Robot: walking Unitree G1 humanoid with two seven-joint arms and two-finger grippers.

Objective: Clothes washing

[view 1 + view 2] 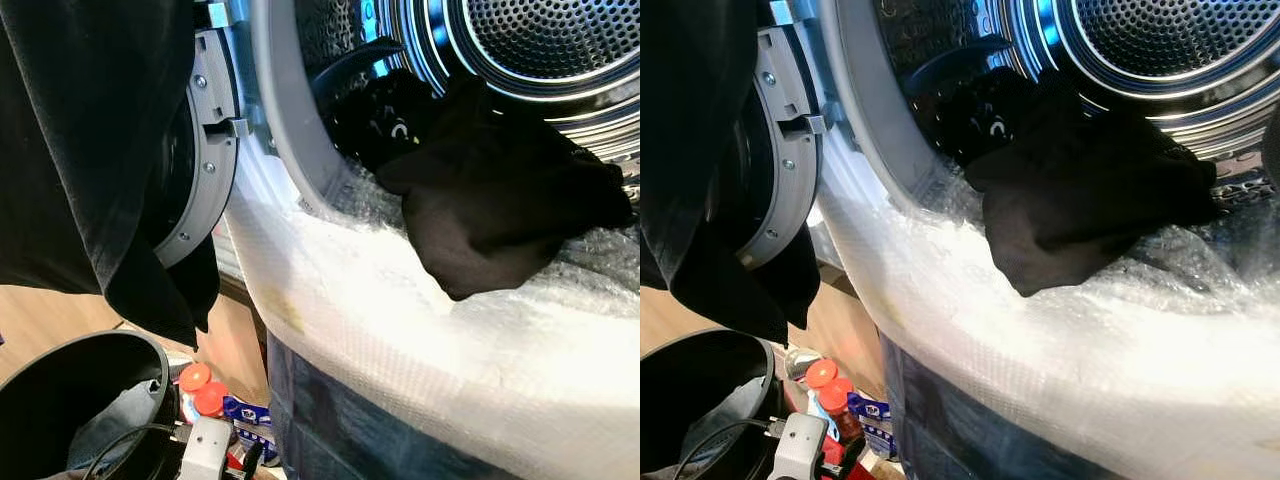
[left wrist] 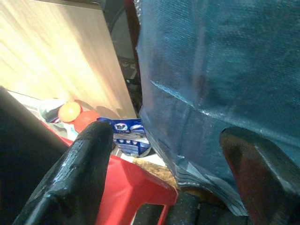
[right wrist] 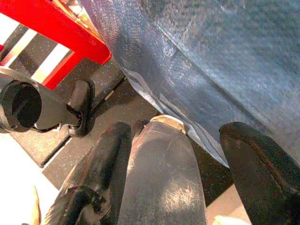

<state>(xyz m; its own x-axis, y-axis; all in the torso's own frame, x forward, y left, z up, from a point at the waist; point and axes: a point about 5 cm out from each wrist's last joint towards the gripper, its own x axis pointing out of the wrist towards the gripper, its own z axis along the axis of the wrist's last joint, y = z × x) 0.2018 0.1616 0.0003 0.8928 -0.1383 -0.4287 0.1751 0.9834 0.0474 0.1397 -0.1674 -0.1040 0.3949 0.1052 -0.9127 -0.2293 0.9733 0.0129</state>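
Observation:
A black garment (image 1: 500, 205) lies in the mouth of the washing machine drum (image 1: 540, 45); its lower corner hangs out over the bubble-wrapped rim (image 1: 400, 300). More black cloth (image 1: 90, 150) is draped over the open door (image 1: 205, 150) on the left. My left gripper (image 2: 168, 140) hangs low beside the machine's front, fingers (image 2: 84, 164) wide apart and open on nothing. My right gripper (image 3: 178, 133) also hangs low near the floor and is open. A scuffed dark grey part (image 3: 161, 178) shows between its fingers.
A black round basket (image 1: 70, 400) stands at lower left. Beside it on the floor are red-capped bottles (image 1: 200, 388), a blue packet (image 2: 129, 136) and a red stool (image 3: 51, 28). A wooden panel (image 2: 61, 56) stands behind them, and dark matting (image 3: 98, 112) covers the floor.

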